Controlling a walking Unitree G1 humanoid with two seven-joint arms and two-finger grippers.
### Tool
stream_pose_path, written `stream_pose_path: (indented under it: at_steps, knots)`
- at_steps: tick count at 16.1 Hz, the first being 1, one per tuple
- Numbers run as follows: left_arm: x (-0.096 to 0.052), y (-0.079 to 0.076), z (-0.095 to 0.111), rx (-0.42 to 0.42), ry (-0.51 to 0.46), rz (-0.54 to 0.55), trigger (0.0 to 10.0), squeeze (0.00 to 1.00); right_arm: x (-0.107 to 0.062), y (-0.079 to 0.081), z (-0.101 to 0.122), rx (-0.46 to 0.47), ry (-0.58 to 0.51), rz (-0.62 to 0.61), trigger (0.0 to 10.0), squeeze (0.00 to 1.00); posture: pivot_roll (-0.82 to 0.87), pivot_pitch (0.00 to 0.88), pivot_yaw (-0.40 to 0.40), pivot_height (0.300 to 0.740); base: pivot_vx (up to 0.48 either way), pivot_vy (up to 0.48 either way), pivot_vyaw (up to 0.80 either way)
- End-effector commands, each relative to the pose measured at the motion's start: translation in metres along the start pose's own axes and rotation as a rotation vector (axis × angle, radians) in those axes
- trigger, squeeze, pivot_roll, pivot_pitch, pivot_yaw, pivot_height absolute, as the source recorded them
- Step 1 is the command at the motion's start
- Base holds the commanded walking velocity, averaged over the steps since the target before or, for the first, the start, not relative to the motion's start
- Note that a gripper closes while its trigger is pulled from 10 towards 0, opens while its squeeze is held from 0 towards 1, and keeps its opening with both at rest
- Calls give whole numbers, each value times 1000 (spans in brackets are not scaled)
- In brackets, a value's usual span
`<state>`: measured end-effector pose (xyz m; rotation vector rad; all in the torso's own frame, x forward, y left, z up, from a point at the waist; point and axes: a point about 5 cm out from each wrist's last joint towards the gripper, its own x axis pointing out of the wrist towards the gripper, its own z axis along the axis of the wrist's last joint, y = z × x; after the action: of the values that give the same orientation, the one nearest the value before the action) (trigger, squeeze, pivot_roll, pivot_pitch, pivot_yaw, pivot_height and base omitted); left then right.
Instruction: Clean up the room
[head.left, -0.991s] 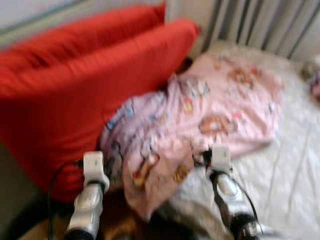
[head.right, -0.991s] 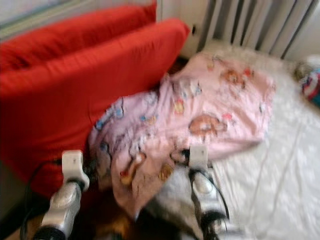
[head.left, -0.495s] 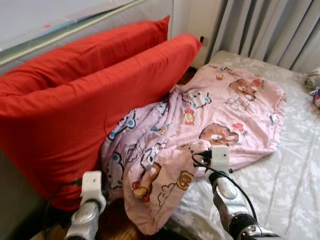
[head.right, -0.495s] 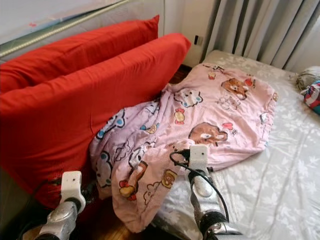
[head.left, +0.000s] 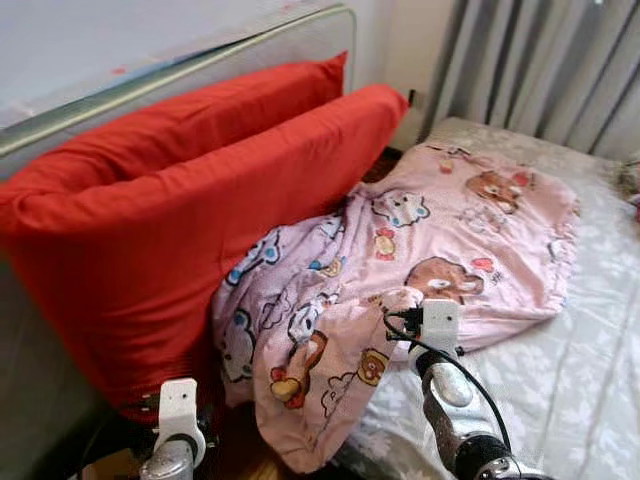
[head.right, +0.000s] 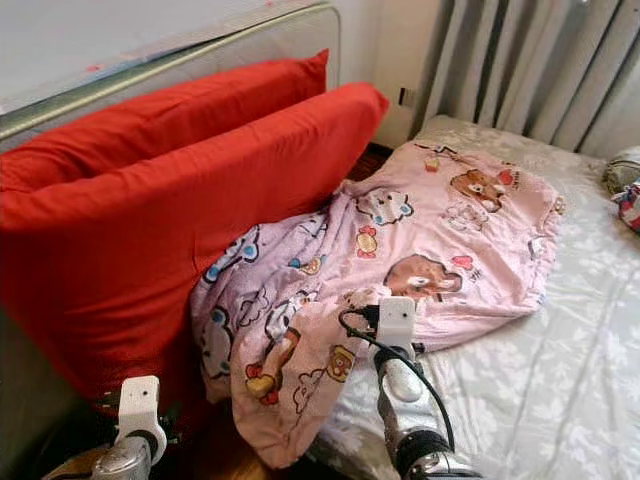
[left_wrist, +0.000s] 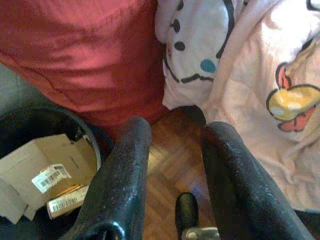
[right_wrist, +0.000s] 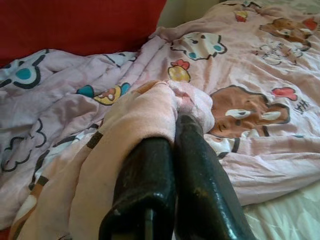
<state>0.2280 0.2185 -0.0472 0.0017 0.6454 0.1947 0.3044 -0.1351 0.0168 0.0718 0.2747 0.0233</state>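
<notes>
Blanket (head.left: 430, 250) on bed (head.left: 590, 380), draping off edge; one folded cushion left, against headboard (head.left: 200, 65).

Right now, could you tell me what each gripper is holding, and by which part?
The right gripper pinches a raised fold of the pink blanket; the left gripper holds nothing.

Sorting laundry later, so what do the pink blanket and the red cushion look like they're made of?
The pink blanket looks like soft woven cotton, matte: it crumples into fine folds, with printed cartoon animals. The red cushion seems cotton-covered too, matte and faintly creased, plumply stuffed. The right gripper pinches a blanket fold.
</notes>
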Motion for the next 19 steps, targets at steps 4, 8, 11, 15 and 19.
stream_pose_path:
  at_steps: [4, 8, 11, 15, 19]
  knots:
    - [-7, 8, -21, 10, 77, 19, 10000, 0, 0, 3, 0, 2, -5, -3, 10000, 0, 21, 45, -19, 740, 0, 0, 0]
    - [-9, 7, -27, 16, 104, 14, 10000, 0, 0, 5, 0, -5, -4, 4, 10000, 0, 21, 54, -19, 740, 0, 0, 0]
    - [-10, 5, -32, 19, 119, 8, 10000, 0, 0, 5, 1, -8, -6, 4, 10000, 0, 20, 58, -20, 740, 0, 0, 0]
    - [-11, 5, -33, 21, 129, -5, 10000, 0, 0, 7, 1, -14, -10, 13, 10000, 0, 20, 60, -18, 740, 0, 0, 0]
    - [-11, 4, -33, 21, 132, -12, 10000, 0, 0, 9, 1, -16, -12, 25, 10000, 0, 18, 63, -16, 740, -62, 0, 0]
